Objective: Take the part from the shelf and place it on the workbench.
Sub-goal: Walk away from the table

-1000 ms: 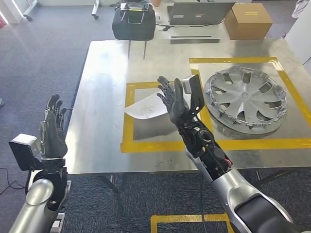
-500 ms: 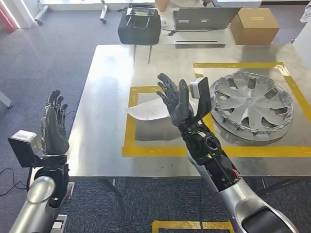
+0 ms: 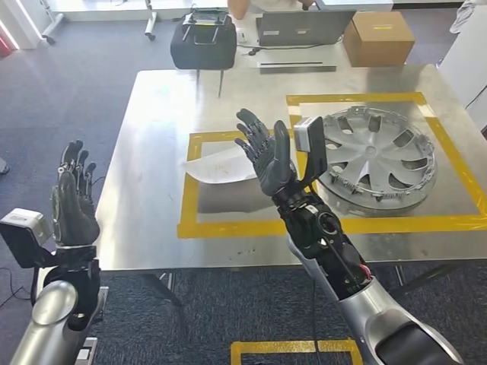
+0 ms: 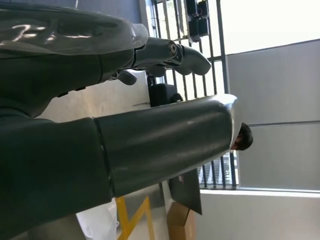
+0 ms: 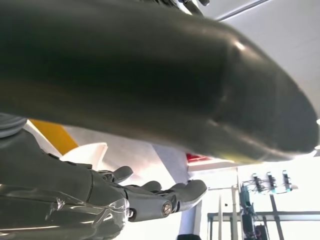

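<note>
Both hands, left [image 3: 73,199] and right [image 3: 268,154], are hovering empty, fingers spread; white part [image 3: 221,163] is lying on the workbench [image 3: 155,152].

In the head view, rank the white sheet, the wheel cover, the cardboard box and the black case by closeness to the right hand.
1. White sheet, just beside the right hand, in the yellow square.
2. Wheel cover, to its right.
3. Black case and cardboard box, beyond the table's far edge: too close to call.
</note>
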Available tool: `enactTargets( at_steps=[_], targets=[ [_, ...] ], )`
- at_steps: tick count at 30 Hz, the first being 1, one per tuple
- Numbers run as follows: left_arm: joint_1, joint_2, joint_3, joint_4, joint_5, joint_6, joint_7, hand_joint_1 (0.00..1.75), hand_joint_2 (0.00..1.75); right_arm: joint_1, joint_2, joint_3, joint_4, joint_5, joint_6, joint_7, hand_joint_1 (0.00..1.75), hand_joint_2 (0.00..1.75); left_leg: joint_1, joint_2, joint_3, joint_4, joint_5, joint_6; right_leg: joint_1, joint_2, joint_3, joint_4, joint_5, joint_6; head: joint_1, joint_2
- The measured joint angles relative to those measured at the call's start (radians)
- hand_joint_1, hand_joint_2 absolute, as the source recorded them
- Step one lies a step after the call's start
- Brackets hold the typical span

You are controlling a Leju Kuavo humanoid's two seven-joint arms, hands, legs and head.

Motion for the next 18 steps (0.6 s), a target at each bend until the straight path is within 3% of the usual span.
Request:
enactTargets(
  at_steps=[2, 3, 5, 7, 8, 9, 10, 12, 14, 17, 18],
  targets=[
    [-0.001, 0.000, 0.000, -0.002, 0.000, 0.000, 0.000, 0.00, 0.00, 0.001, -0.002, 0.001, -0.004, 0.000, 0.000, 0.001, 0.00, 0.00, 0.001, 0.002, -0.002, -0.003, 0.013, 0.007, -0.002, 0.000, -0.003, 0.001, 0.003, 0.010, 0.000, 0.000],
    [-0.001, -0.001, 0.000, -0.003, 0.000, 0.000, 0.000, 0.00, 0.00, 0.001, -0.004, 0.002, -0.006, 0.000, 0.000, 0.001, 0.00, 0.00, 0.003, 0.003, -0.005, -0.006, 0.020, 0.011, -0.002, -0.001, -0.009, 0.013, -0.011, 0.014, 0.000, 0.000],
    [-0.001, -0.002, 0.000, -0.006, -0.001, -0.001, 0.000, 0.00, 0.00, 0.001, -0.007, 0.003, -0.008, 0.000, -0.001, 0.001, 0.00, 0.00, 0.008, 0.007, -0.014, -0.011, 0.034, 0.020, -0.004, -0.003, -0.040, 0.100, -0.085, 0.022, 0.006, 0.000],
    [0.000, -0.003, 0.000, -0.007, -0.001, -0.001, 0.001, 0.00, 0.00, 0.002, -0.010, 0.005, -0.009, 0.000, -0.002, 0.001, 0.00, 0.00, 0.008, 0.008, -0.029, -0.011, 0.045, 0.024, -0.007, -0.004, -0.085, 0.247, -0.176, 0.030, 0.014, 0.000],
    [0.001, -0.003, 0.000, -0.008, -0.001, -0.001, 0.001, 0.00, 0.00, 0.002, -0.011, 0.007, -0.009, 0.000, -0.002, 0.001, 0.00, 0.00, 0.008, 0.009, -0.038, -0.011, 0.052, 0.023, -0.009, -0.005, -0.095, 0.298, -0.200, 0.034, 0.017, 0.000],
    [0.002, -0.003, 0.000, -0.008, -0.001, -0.001, 0.001, 0.00, 0.00, 0.003, -0.012, 0.008, -0.009, 0.000, -0.002, 0.001, 0.00, 0.00, 0.008, 0.009, -0.047, -0.010, 0.058, 0.021, -0.011, -0.006, -0.086, 0.313, -0.203, 0.037, 0.020, 0.000],
    [0.004, -0.003, 0.000, -0.008, -0.001, -0.001, 0.001, 0.00, 0.00, 0.004, -0.014, 0.009, -0.009, 0.000, -0.002, 0.001, 0.00, 0.00, 0.009, 0.009, -0.054, -0.009, 0.063, 0.018, -0.013, -0.007, -0.056, 0.284, -0.188, 0.039, 0.023, 0.000],
    [0.005, -0.003, 0.000, -0.008, -0.001, -0.001, 0.001, 0.00, 0.00, 0.003, -0.014, 0.011, -0.012, 0.000, -0.002, 0.001, 0.00, 0.00, 0.010, 0.008, -0.067, -0.003, 0.070, 0.011, -0.017, -0.008, 0.046, 0.134, -0.141, 0.041, 0.031, 0.000],
    [0.004, -0.003, 0.000, -0.011, -0.001, -0.001, 0.002, 0.00, 0.00, 0.002, -0.015, 0.012, -0.015, 0.000, -0.002, 0.001, 0.00, 0.00, 0.009, 0.008, -0.074, 0.003, 0.079, 0.000, -0.015, -0.005, 0.115, 0.022, -0.117, 0.035, 0.036, 0.000],
    [0.004, -0.003, 0.000, -0.014, -0.002, -0.001, 0.002, 0.00, 0.00, 0.002, -0.016, 0.014, -0.017, 0.000, -0.002, 0.001, 0.00, 0.00, 0.008, 0.007, -0.080, 0.006, 0.091, -0.018, -0.011, -0.002, 0.117, 0.002, -0.106, 0.018, 0.034, 0.000],
    [0.004, -0.002, 0.000, -0.014, -0.001, -0.001, 0.002, 0.00, 0.00, 0.002, -0.016, 0.014, -0.018, 0.000, -0.002, 0.001, 0.00, 0.00, 0.010, 0.007, -0.087, 0.014, 0.082, -0.024, -0.012, -0.003, 0.112, 0.001, -0.100, 0.010, 0.032, 0.000]
  ],
)
